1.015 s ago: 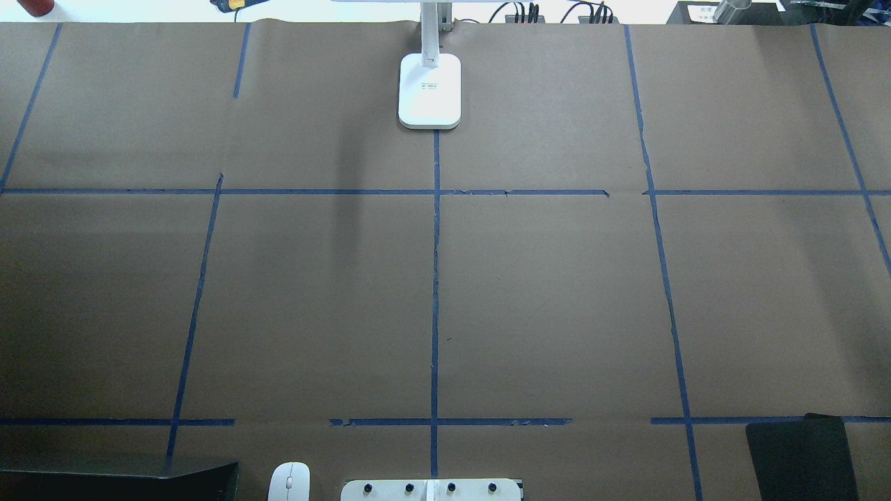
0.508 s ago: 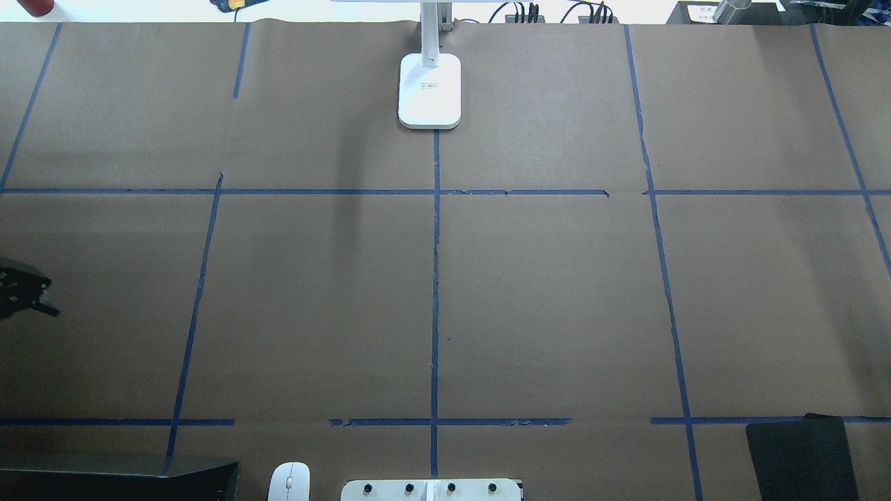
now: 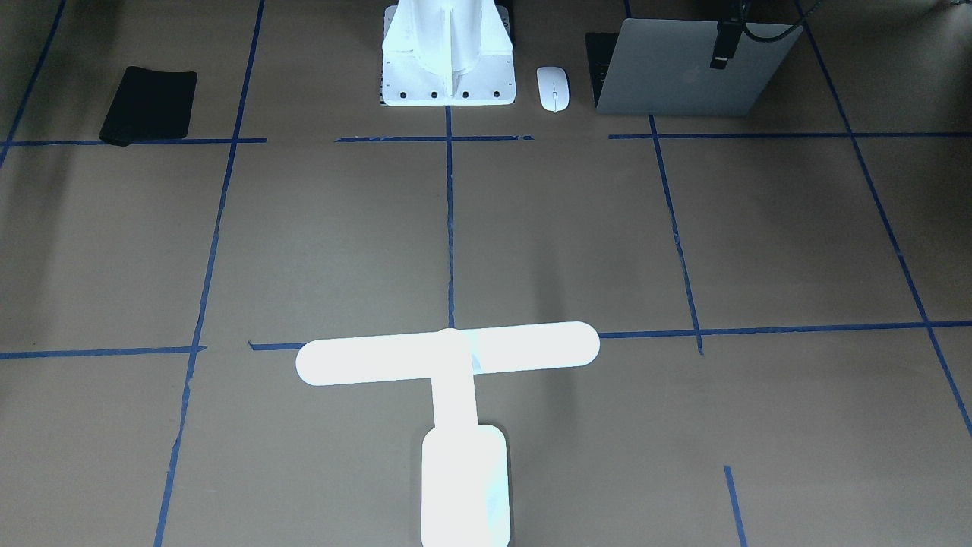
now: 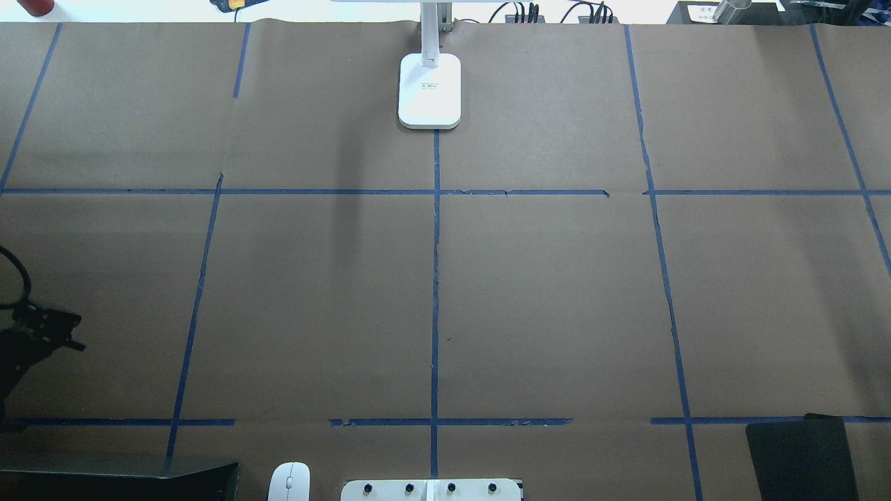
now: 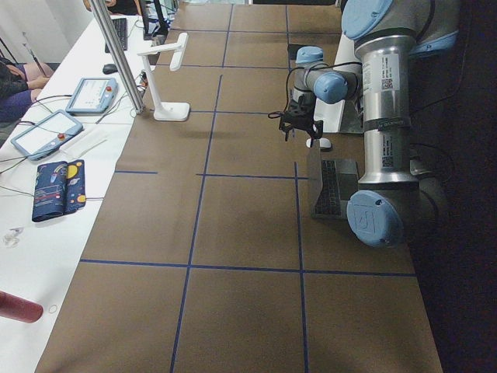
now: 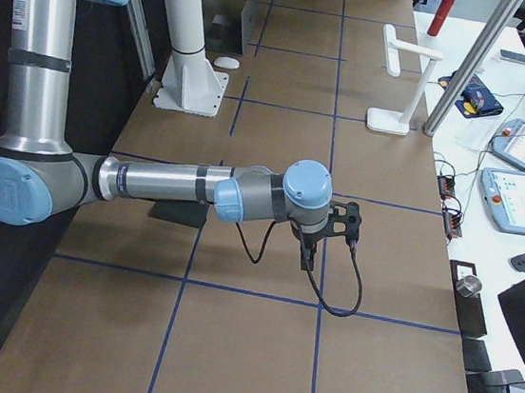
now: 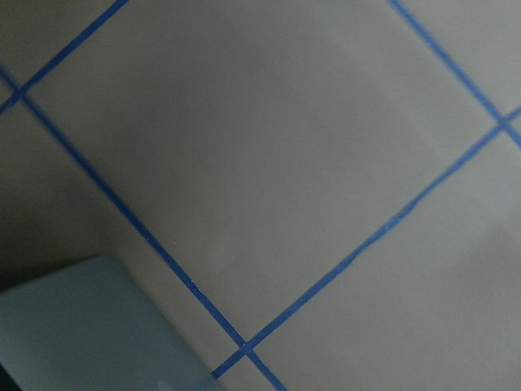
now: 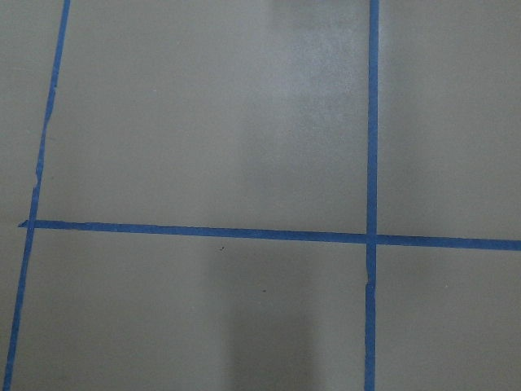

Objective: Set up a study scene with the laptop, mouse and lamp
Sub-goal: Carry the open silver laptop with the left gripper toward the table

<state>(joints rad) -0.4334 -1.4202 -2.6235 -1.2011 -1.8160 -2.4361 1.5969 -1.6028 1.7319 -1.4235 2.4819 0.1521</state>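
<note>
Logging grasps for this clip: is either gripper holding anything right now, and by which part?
Nothing looks held. The left gripper hangs above the laptop, seemingly clear of it; the right gripper hangs over the table.

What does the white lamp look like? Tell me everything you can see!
The lamp is white and looks like smooth plastic. A long bar with rounded ends sits across a narrow stem, making a T, and it glares brightly in the front view. Its base, a rounded rectangle with a small label, lies flat on the brown paper near the table's far edge, where a blue tape line ends. It stands upright. Nothing else touches it.
</note>
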